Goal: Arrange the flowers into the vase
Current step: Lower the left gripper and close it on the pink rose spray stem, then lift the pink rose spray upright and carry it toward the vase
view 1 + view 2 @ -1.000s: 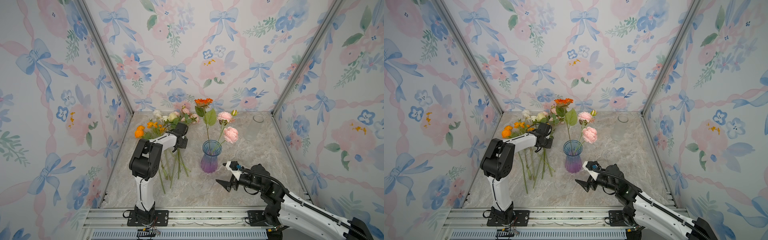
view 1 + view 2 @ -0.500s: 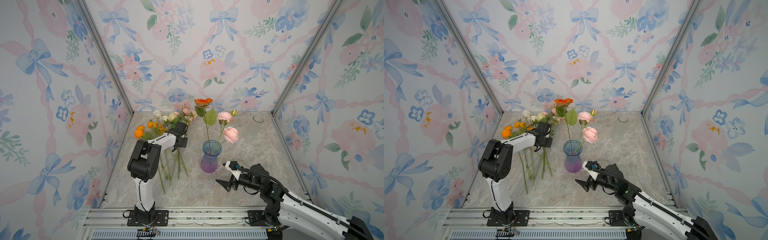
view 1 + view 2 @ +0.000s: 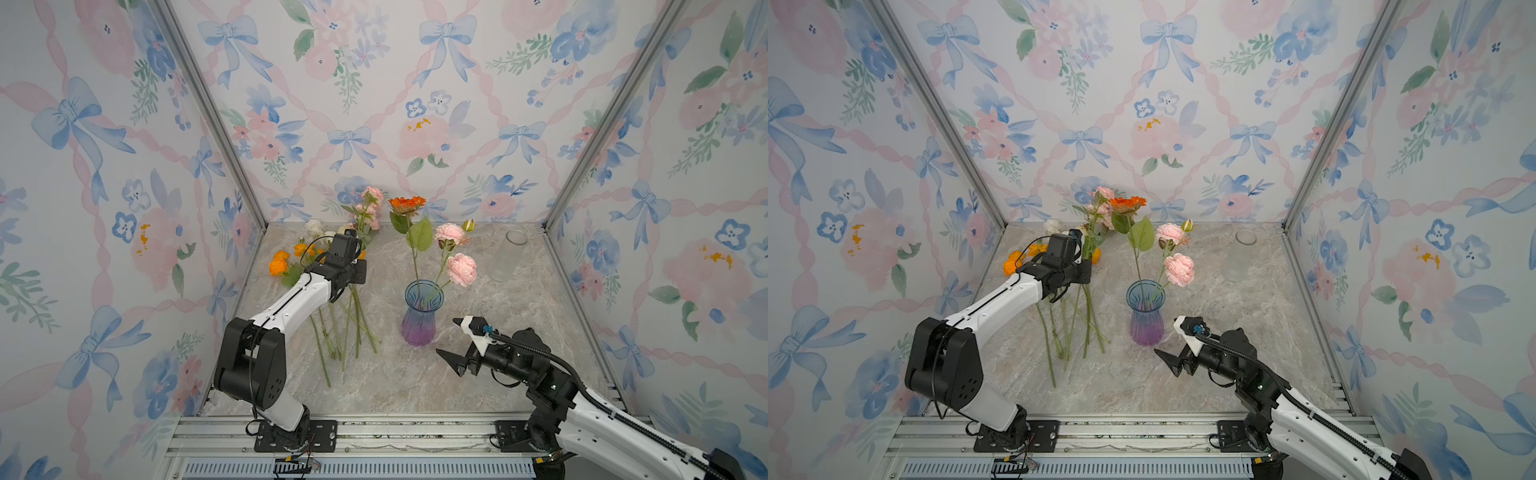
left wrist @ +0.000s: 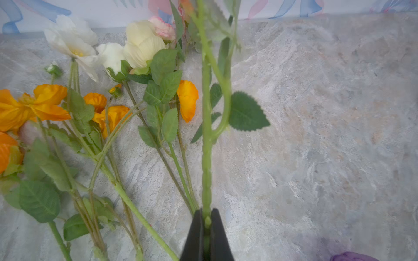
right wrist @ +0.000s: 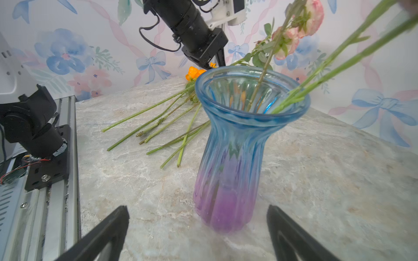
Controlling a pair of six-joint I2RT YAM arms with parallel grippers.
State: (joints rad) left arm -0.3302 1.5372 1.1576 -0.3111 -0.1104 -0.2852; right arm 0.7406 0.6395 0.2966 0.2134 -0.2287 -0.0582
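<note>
The left gripper (image 4: pixel 206 218) is clamped on the pink flower (image 3: pixel 371 195) stem, its bloom at 12 o'clock in both top views, while the right gripper (image 3: pixel 446 336) gapes wide and empty, with the vase (image 3: pixel 417 328) at its 10 o'clock, untouched.

Wallpaper walls (image 3: pixel 374 104) with blue bows and pink blooms enclose a grey marbled tabletop (image 3: pixel 415 386).

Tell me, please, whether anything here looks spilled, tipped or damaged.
Nothing stands out. The vase stands upright, holding flowers; the rest lie loose beside it, with one stem in the shut left gripper.
</note>
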